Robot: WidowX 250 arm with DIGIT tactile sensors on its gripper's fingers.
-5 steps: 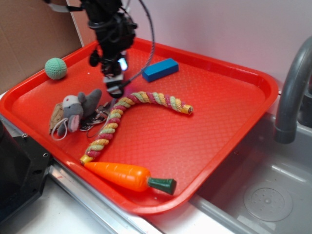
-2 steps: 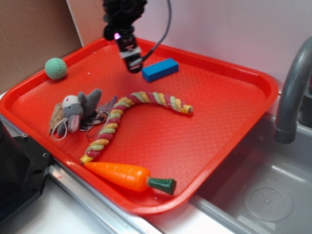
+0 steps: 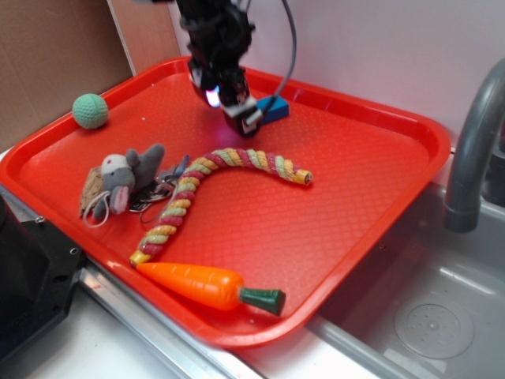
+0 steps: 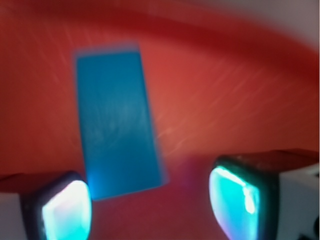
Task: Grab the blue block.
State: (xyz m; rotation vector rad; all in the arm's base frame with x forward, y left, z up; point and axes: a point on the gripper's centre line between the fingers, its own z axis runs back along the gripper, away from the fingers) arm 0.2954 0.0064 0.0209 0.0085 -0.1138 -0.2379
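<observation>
blue block (image 4: pixel 119 120): likely light, rigid, smooth | grip: across long sides | tool (image 4: pixel 150 207): jaws wide, empty, block off-centre left

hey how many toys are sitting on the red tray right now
5: green ball at the far left corner, plush mouse left, rope toy centre, toy carrot near edge, blue block far side, partly behind the gripper.

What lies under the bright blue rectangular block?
The blue rectangular block lies flat on the red plastic tray, nothing else showing beneath it. The open hand covers part of it in the exterior view.
</observation>
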